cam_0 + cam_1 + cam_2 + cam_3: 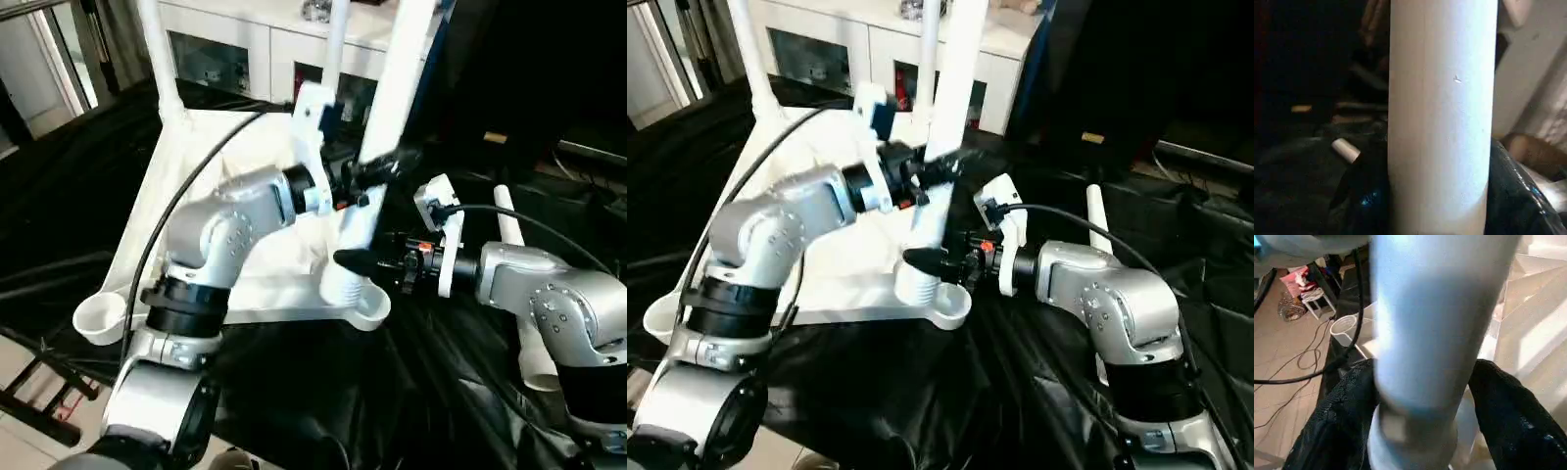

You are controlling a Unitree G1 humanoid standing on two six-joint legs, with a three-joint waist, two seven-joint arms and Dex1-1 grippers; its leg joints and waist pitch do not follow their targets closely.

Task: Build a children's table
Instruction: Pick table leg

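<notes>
The children's table's white tabletop (137,225) lies upside down on the black-draped work table. Two white legs (157,59) (335,39) stand upright in its far corner sockets. A third leg (397,78) is held tilted at the near right socket (370,311). My left gripper (377,174) is shut on this leg partway up; the leg (1442,122) fills the gap between its fingers. My right gripper (358,262) is at the leg's base, just above the socket, with the leg (1425,333) between its jaws. A fourth leg (534,352) lies on the cloth to the right.
The near left socket (98,318) is empty and hangs over the work table's edge. A black cable (186,186) runs along my left arm over the tabletop. A white cabinet (235,44) stands behind. Floor shows at the lower left.
</notes>
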